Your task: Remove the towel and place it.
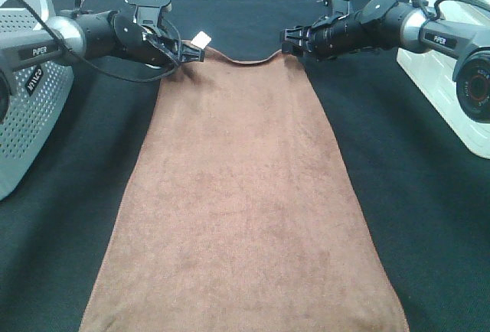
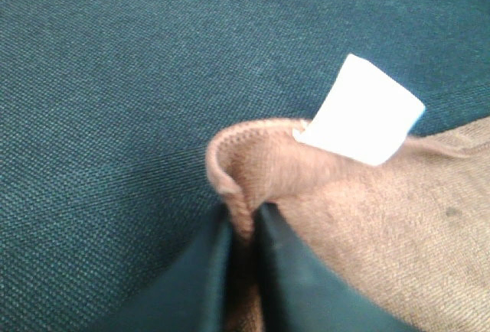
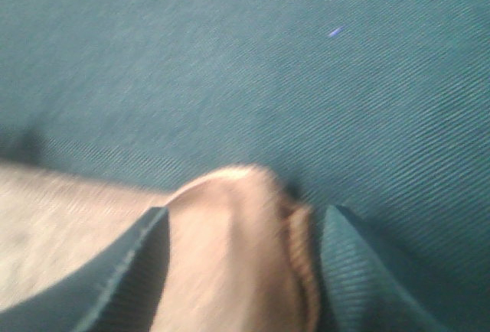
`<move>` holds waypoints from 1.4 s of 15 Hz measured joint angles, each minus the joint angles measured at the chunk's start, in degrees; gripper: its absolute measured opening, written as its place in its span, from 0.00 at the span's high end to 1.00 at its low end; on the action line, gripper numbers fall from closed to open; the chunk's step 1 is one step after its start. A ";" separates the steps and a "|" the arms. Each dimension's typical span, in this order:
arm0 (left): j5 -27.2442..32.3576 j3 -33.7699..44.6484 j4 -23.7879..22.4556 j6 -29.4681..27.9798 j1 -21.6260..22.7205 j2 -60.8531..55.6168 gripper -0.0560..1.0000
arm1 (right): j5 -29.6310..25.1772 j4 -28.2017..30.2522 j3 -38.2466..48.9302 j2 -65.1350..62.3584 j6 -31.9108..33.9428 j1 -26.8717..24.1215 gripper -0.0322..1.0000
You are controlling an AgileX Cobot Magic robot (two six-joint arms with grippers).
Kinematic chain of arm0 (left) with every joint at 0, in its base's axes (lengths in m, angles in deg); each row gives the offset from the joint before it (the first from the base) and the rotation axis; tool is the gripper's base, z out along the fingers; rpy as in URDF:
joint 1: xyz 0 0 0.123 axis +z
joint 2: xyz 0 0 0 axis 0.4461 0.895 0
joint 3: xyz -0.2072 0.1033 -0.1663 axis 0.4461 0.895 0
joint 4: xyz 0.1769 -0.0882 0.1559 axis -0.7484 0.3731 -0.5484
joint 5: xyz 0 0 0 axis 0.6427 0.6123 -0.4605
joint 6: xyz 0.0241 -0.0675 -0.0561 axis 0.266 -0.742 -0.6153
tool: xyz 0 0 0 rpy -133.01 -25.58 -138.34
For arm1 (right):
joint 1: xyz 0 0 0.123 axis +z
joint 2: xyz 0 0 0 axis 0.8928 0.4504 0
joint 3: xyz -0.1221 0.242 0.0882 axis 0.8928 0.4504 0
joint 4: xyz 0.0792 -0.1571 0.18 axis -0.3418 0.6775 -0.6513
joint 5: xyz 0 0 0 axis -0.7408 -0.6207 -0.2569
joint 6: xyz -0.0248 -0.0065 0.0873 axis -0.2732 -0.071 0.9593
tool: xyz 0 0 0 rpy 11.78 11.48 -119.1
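Observation:
The brown fuzzy towel (image 1: 245, 194) lies stretched out lengthwise on the black table cloth (image 1: 406, 217), from the far middle to the near edge of the exterior high view. My left gripper (image 1: 187, 55) is shut on its far left corner, next to the small white tag (image 1: 201, 39). In the left wrist view the fingers (image 2: 203, 278) pinch a thin fold of towel (image 2: 383, 225) beside the tag (image 2: 360, 110). My right gripper (image 1: 292, 41) is shut on the far right corner. In the right wrist view a thick bunch of towel (image 3: 230, 248) sits between the fingers (image 3: 115, 278).
A grey perforated basket (image 1: 23, 95) stands at the left edge of the table. A white box-like object (image 1: 448, 95) stands at the right edge. The towel's far edge sags slightly between the two grippers.

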 joint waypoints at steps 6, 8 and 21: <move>-3.27 0.00 -1.83 0.00 0.34 0.00 0.48 | 5.67 0.00 -0.92 0.00 -1.49 -2.01 0.41; -3.55 0.00 -1.83 0.00 0.34 0.00 0.48 | 6.88 0.00 -0.92 0.40 -1.49 -2.01 0.43; -1.49 -1.66 -1.89 -1.03 0.34 0.00 0.48 | 5.44 -1.55 -1.20 3.50 -2.69 -1.20 0.43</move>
